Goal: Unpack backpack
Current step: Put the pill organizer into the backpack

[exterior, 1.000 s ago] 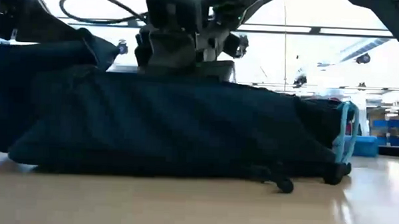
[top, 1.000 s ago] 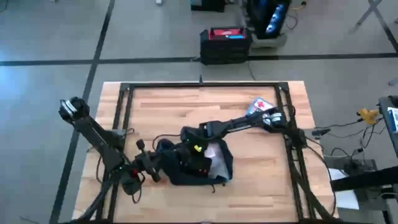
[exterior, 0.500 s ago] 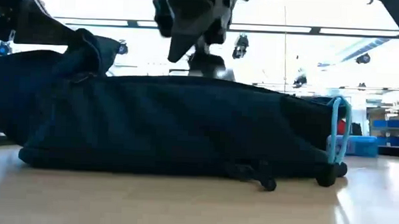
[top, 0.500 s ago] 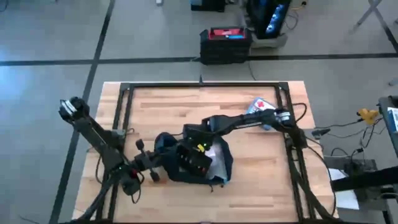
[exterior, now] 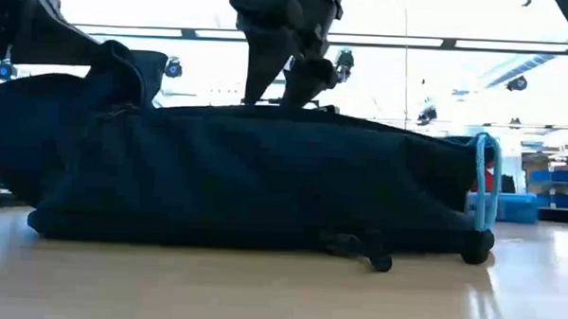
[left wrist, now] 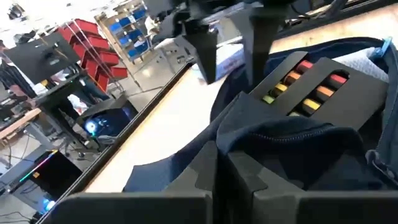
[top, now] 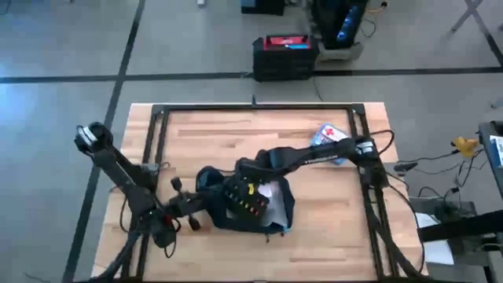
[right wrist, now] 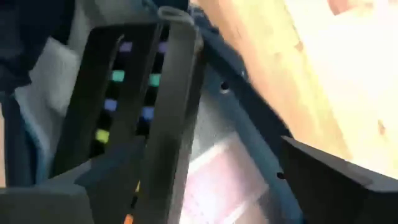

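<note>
navy backpack (top: 277, 211) (near table (top: 314, 244) front edge) gapes.

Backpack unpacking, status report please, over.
Left gripper clamps the dark navy fabric backpack at its edge. Right gripper open over the bag's mouth, straddling a black case with coloured markers. Nothing in the way.

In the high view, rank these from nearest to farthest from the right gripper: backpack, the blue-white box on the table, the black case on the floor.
Measured from the right gripper, which is above the bag's opening:
1. Backpack: directly under the gripper, near the table's front middle.
2. Blue-white box: on the table toward its far right corner.
3. Black case: off the table, on the floor beyond its far edge.
</note>
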You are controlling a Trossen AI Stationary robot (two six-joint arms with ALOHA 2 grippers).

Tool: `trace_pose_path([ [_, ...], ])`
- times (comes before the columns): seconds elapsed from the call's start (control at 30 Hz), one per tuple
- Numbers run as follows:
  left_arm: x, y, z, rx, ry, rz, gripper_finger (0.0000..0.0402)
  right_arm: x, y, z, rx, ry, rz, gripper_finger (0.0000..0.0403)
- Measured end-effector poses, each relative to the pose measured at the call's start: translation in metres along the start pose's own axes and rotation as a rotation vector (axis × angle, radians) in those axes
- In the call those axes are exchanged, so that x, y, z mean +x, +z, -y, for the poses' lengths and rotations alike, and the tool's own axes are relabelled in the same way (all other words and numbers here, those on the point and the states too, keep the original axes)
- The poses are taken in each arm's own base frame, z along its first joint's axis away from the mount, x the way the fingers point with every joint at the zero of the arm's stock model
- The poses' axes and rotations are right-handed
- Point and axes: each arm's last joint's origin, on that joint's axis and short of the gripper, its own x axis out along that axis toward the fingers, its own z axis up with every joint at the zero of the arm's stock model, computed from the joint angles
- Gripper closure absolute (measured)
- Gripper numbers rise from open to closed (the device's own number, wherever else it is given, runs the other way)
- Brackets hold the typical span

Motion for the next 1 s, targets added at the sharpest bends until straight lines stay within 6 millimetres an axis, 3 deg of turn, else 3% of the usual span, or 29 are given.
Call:
trace_pose_path([
  [0.27, 0.0, -0.001, 0.0, -0.003, -0.006, -0.004, 0.0402, -0.006, -0.007, 0.005, -0.007, -0.116, -0.024, 0.0285],
  [0.4, 0.0, -0.003, 0.0, -0.001, -0.006, -0.005, 0.0402, 0.005, -0.011, 0.003, -0.005, -0.109, -0.065, 0.0387],
  [0.57, 0.001, -0.006, -0.002, -0.008, 0.005, -0.005, 0.0402, 0.018, -0.014, -0.02, -0.01, 0.017, -0.049, 0.038],
  [0.67, 0.002, -0.009, -0.003, -0.01, 0.02, 0.002, 0.0402, 0.024, -0.016, -0.031, -0.012, 0.081, -0.058, 0.0396],
  [0.8, 0.003, -0.011, -0.004, -0.011, 0.028, 0.002, 0.0402, 0.03, -0.021, -0.034, -0.019, 0.074, -0.088, 0.0397],
  [1.0, 0.003, -0.012, -0.004, -0.009, 0.03, 0.002, 0.0402, 0.017, -0.018, -0.032, -0.014, 0.042, -0.041, 0.0401],
])
